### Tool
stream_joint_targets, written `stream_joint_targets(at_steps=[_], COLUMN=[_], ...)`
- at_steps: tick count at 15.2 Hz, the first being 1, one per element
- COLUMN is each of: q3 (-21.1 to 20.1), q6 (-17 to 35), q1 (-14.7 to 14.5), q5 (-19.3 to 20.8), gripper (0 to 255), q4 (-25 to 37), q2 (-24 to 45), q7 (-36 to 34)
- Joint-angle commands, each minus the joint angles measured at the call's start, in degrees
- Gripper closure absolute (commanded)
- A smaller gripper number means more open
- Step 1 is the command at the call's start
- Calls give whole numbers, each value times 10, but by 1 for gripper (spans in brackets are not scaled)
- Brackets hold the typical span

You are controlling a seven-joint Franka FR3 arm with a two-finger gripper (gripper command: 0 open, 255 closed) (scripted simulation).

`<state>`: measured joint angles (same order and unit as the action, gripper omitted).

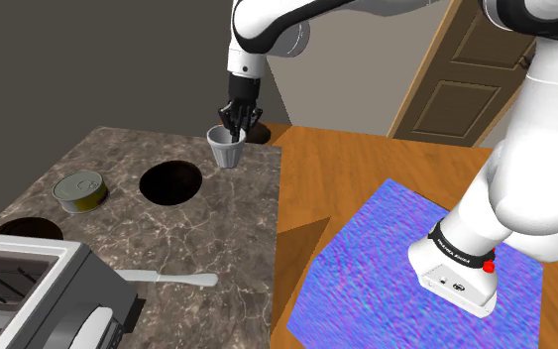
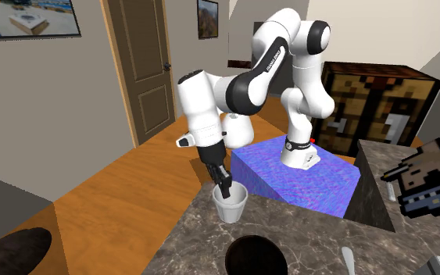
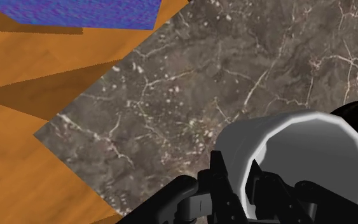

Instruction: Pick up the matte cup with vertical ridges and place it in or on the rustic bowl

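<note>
shoulder view: the pale cup [image 1: 227, 150] stands upright near the far edge of the marble counter [image 1: 232, 238]. the gripper [image 1: 239, 123] comes down onto its rim. the dark bowl [image 1: 170, 182] sits near the cup, toward this view's left, with a tin can [image 1: 80, 190] further left again.

second exterior view: the gripper [image 2: 226, 187] dips into the cup's [image 2: 232, 208] mouth at the counter's corner. the bowl [image 2: 255, 256] lies nearer the camera.

wrist view: the gripper [image 3: 241, 183] is pinched on the cup's [image 3: 311, 149] wall, one finger inside the mouth and one outside, so it has the cup by the rim.

the cup looks small, empty and thin-walled, so it is probably light and stiff, and a matte surface should not slip much. a one-sided rim pinch may let it tilt or swing. it suits a short, slow carry to the bowl, and a grasp across the body would be steadier.
</note>
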<state>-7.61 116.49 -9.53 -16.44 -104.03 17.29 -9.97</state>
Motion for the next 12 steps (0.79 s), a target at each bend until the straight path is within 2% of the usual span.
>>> stream_joint_targets(at_steps=[1,12], q3=[0,1], q6=[-13,-86], q1=[1,3], q5=[1,6], gripper=[255,255], q4=[6,56], q2=[-6,-33], q7=[-3,-22])
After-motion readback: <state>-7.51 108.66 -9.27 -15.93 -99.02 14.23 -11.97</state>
